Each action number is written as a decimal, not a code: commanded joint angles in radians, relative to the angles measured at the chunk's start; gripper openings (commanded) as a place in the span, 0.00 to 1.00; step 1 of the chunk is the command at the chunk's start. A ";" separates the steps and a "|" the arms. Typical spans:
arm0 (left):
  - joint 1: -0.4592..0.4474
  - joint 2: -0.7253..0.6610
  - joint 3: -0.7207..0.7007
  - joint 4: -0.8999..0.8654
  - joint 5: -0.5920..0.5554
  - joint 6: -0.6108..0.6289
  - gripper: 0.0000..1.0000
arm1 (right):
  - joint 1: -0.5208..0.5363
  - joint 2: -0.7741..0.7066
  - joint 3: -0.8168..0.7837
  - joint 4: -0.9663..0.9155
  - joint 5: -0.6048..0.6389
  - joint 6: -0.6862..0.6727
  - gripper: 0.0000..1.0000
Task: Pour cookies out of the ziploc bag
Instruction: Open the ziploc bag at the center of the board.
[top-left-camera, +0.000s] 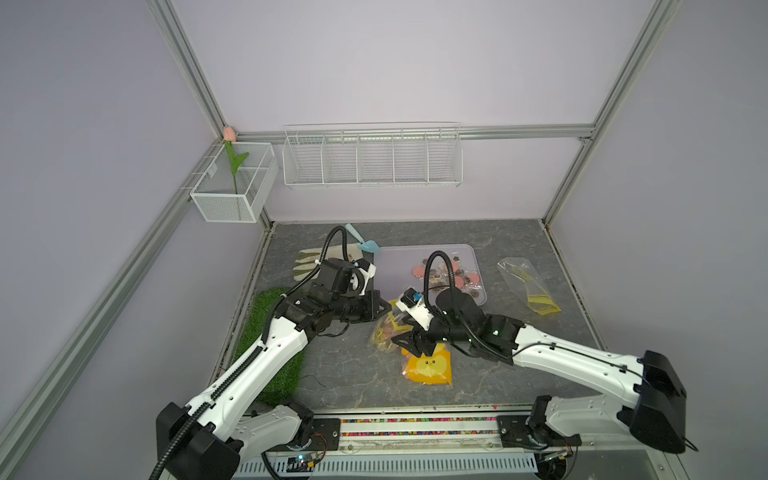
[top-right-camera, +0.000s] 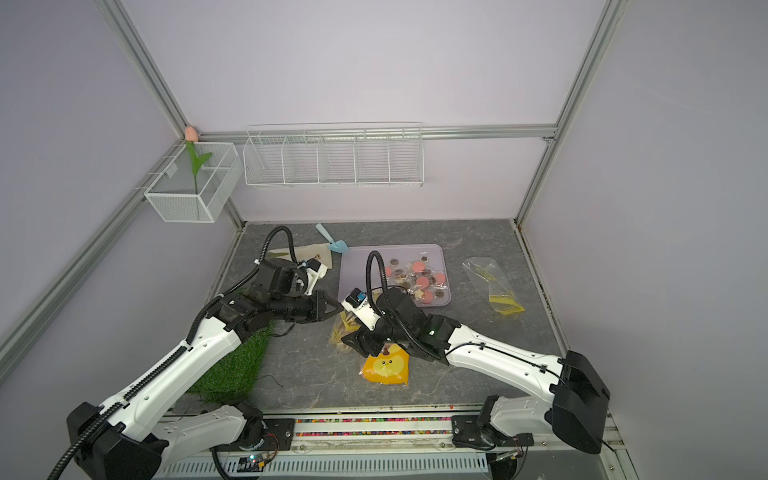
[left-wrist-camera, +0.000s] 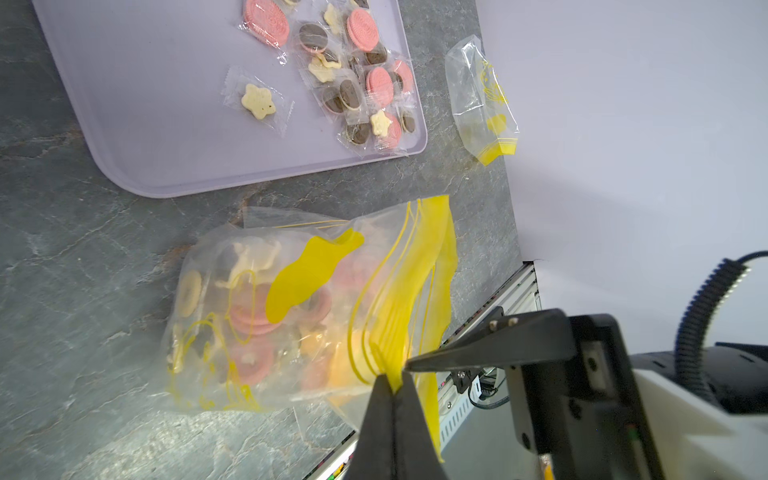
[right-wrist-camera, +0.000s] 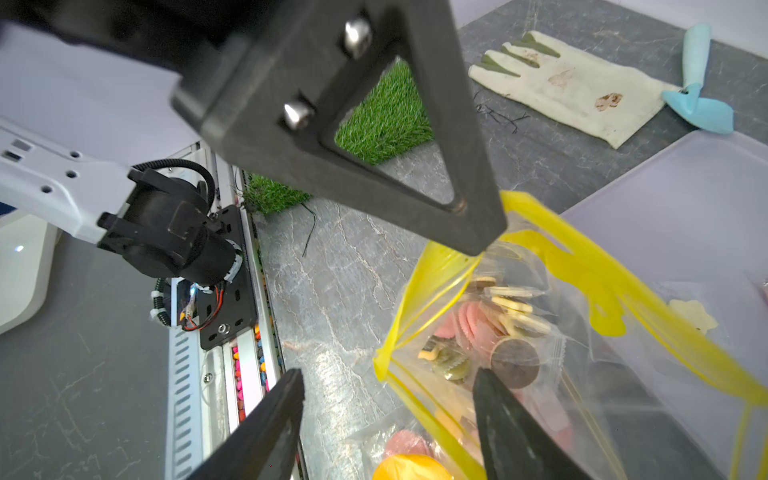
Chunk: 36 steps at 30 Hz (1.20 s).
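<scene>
The ziploc bag (left-wrist-camera: 291, 316) is clear with a yellow zip strip and is held above the grey table between both arms, also seen in a top view (top-left-camera: 384, 332). Pink, cream and dark cookies (left-wrist-camera: 253, 316) fill it. My left gripper (left-wrist-camera: 395, 380) is shut on the yellow zip edge. My right gripper (right-wrist-camera: 388, 376) is open at the bag's mouth (right-wrist-camera: 540, 311). The near yellow lip runs between its fingers, unclamped, and cookies (right-wrist-camera: 478, 324) show inside. More wrapped cookies (top-left-camera: 453, 278) lie on the lilac tray (top-left-camera: 395, 266).
A yellow-orange cartoon-face piece (top-left-camera: 428, 368) lies just in front of the right gripper. An empty clear bag (top-left-camera: 525, 286) sits right of the tray. A glove (top-left-camera: 309, 259) and blue scoop (top-left-camera: 361, 241) lie at the back left. A grass mat (top-left-camera: 270, 340) is under the left arm.
</scene>
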 joint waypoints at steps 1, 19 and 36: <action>0.001 0.007 -0.001 0.042 0.030 -0.011 0.00 | 0.017 0.027 0.022 0.045 0.036 -0.010 0.64; 0.017 -0.012 -0.006 0.004 0.010 0.008 0.38 | 0.033 0.143 0.102 0.087 0.125 0.137 0.07; 0.239 -0.218 -0.005 -0.244 -0.137 0.031 0.78 | -0.014 0.175 0.163 0.175 0.114 0.445 0.07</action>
